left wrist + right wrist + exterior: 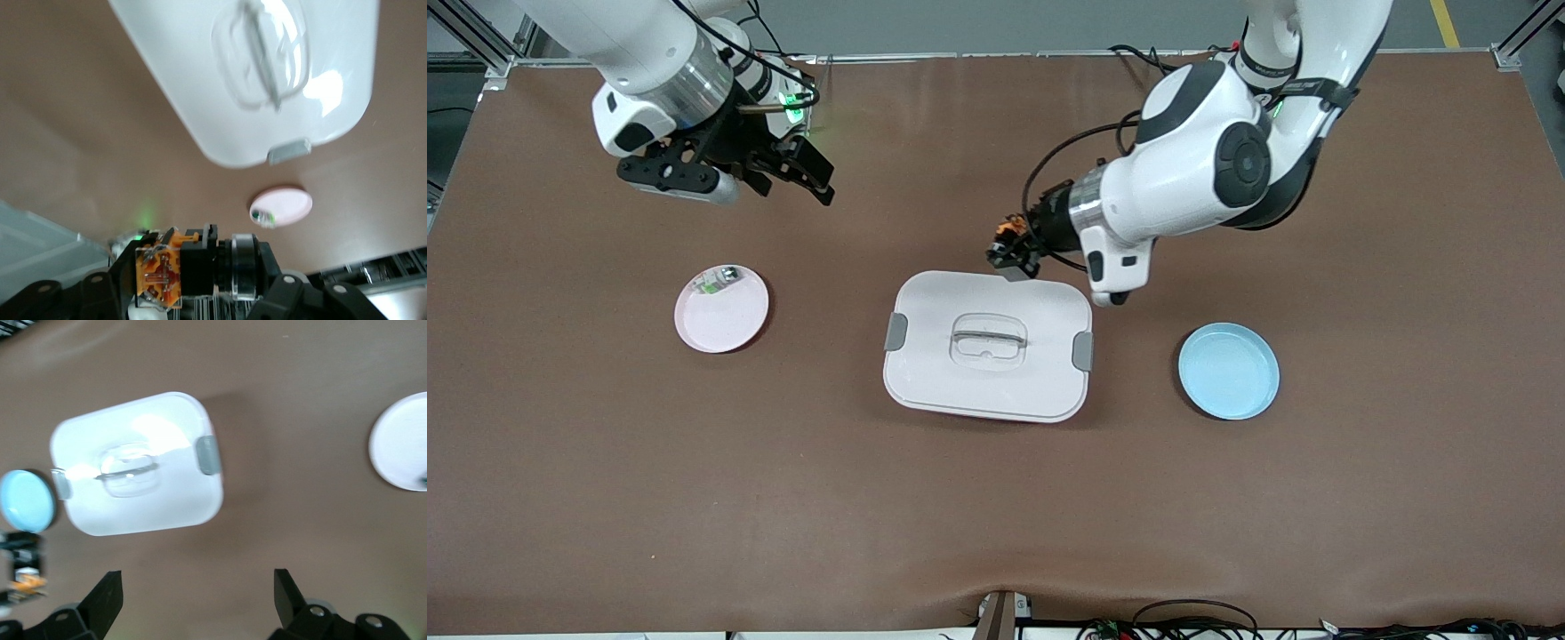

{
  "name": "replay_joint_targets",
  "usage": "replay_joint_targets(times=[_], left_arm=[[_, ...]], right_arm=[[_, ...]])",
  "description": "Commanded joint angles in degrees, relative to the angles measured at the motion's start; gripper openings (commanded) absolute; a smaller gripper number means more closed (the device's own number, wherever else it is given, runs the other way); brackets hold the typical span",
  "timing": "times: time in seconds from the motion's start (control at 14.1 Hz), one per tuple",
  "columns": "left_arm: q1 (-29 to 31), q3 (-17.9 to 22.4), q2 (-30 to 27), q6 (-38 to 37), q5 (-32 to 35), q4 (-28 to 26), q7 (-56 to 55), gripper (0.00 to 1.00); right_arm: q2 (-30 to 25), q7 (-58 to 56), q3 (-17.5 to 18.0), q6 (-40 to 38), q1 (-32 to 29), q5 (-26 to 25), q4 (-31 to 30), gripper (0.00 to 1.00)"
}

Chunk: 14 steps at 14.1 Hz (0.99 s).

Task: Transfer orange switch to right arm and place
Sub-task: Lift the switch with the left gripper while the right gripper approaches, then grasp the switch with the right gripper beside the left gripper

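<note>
The orange switch [1009, 233], a black body with an orange end, is up in the air with my left gripper [1016, 253] shut on it. They hang over the edge of the white lidded container [943, 382]. In the left wrist view the switch [193, 267] lies crosswise between the fingers of the left gripper [197, 283]. My right gripper [783, 173] hangs open over bare table toward the right arm's end, nothing between its fingers. The right wrist view shows the right gripper [198, 593] wide apart and the switch [27, 580] off at the picture's edge.
The white container with grey clips and a handle sits mid-table. A pink plate [725, 324] holding a small green-and-white part [711, 283] lies toward the right arm's end. A blue plate [1227, 371] lies toward the left arm's end.
</note>
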Motion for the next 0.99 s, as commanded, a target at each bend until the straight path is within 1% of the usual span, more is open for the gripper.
replay_joint_targets(times=[0.0,0.14,0.28,0.42,0.49,0.64,0.78,0.92], left_arm=[[-1.3,-0.1,3.4,-1.1,-4.4,3.7,-1.2,0.00],[-2.3,-0.1,4.0,-0.7,-7.9,3.6,-1.3,0.00],[-3.5,-0.1,4.4,0.2,-9.0,3.7,-1.4,0.00],[-3.6,-0.1,4.7,0.4,-10.8,3.7,-1.3,0.00],[-4.7,-0.1,4.7,1.0,-11.1,3.7,-1.3,0.00],[-5.4,-0.1,4.9,2.6,-11.2,3.7,-1.3,0.00],[-6.3,-0.1,5.9,2.9,-11.2,5.1,-1.4,0.00],[-7.1,-0.1,6.6,3.0,-11.2,6.1,-1.5,0.00]], right_arm=[[-1.4,1.4,-0.7,7.1,2.3,4.3,-4.0,1.00],[-1.4,1.5,-0.7,10.9,2.7,7.0,-5.0,1.00],[-1.4,1.7,-0.7,12.3,3.3,7.4,-5.6,1.00],[-0.3,5.3,-0.7,13.3,3.8,7.7,-5.5,1.00],[0.5,7.2,-0.7,14.4,4.9,8.0,-5.5,1.00],[1.4,7.5,-0.7,14.5,5.7,8.8,-5.5,1.00],[2.1,8.7,-0.7,14.3,6.7,10.1,-5.5,1.00],[2.4,10.5,-0.8,14.3,8.2,10.2,-5.5,1.00]])
